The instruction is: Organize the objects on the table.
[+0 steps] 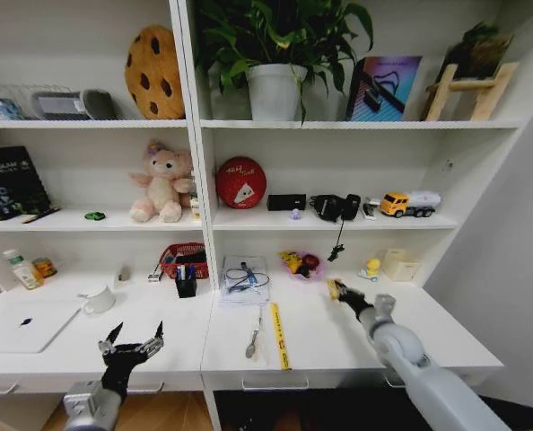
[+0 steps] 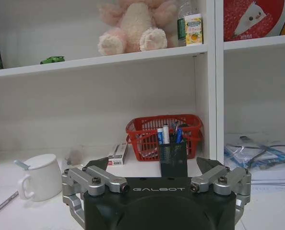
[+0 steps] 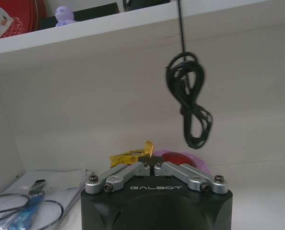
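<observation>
Right claw pinches a small yellow item above the bench rear; left claw spread at its front edge.

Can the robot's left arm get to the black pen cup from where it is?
Probably yes. The left gripper is open at the desk's front edge, and the pen cup stands straight ahead with bare table between them.
</observation>
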